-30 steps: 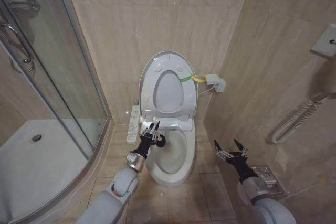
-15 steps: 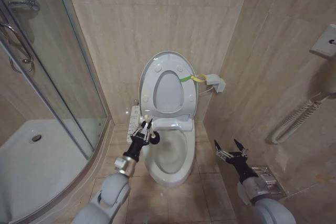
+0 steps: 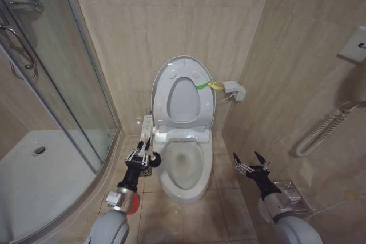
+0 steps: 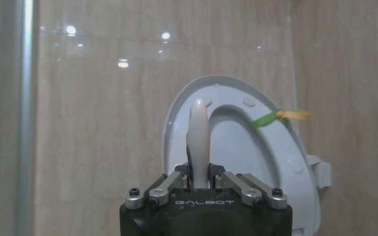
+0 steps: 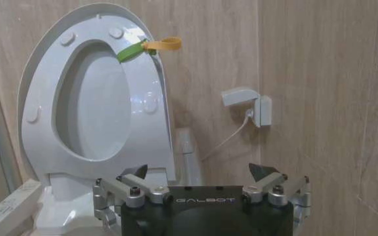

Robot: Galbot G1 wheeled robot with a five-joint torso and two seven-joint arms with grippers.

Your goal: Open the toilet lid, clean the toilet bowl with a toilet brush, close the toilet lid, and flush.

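The toilet bowl (image 3: 182, 167) is seen centrally, the toilet lid (image 3: 183, 92) raised upright at its 12 o'clock. At the bowl's 9 o'clock, the left claw (image 3: 141, 156) is clamped on the toilet brush (image 4: 198, 142) handle; the handle is best kept vertical and the grip firm. The right claw (image 3: 250, 167), spread apart, is parked at 3 o'clock.

White toilet lid (image 3: 182, 92) bears a green-yellow band (image 3: 207, 85).

Left claw (image 4: 201, 183) around toilet brush (image 4: 198, 132) handle
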